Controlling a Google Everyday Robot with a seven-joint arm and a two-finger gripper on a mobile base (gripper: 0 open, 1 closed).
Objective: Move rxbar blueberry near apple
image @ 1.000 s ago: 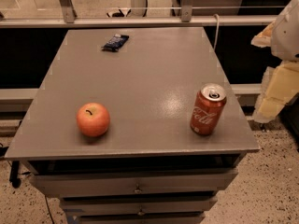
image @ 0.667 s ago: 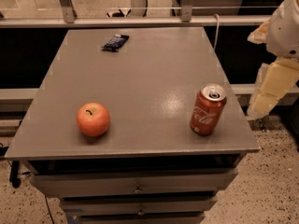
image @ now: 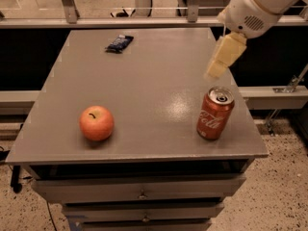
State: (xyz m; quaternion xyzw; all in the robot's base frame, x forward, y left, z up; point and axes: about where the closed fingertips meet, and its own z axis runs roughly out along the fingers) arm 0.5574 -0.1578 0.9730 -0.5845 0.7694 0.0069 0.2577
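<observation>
One rxbar blueberry (image: 119, 43), one apple (image: 96, 123); hand (image: 219, 66) hovers above one can (image: 215, 113)

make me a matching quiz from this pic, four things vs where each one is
Things:
1. rxbar blueberry
2. apple
3. cola can
4. gripper

Places:
a. standing upright at the table's front right
b. lying flat at the far edge, left of middle
c. resting at the front left
d. in the air over the right side

Pairs: 1-b, 2-c, 3-a, 4-d
</observation>
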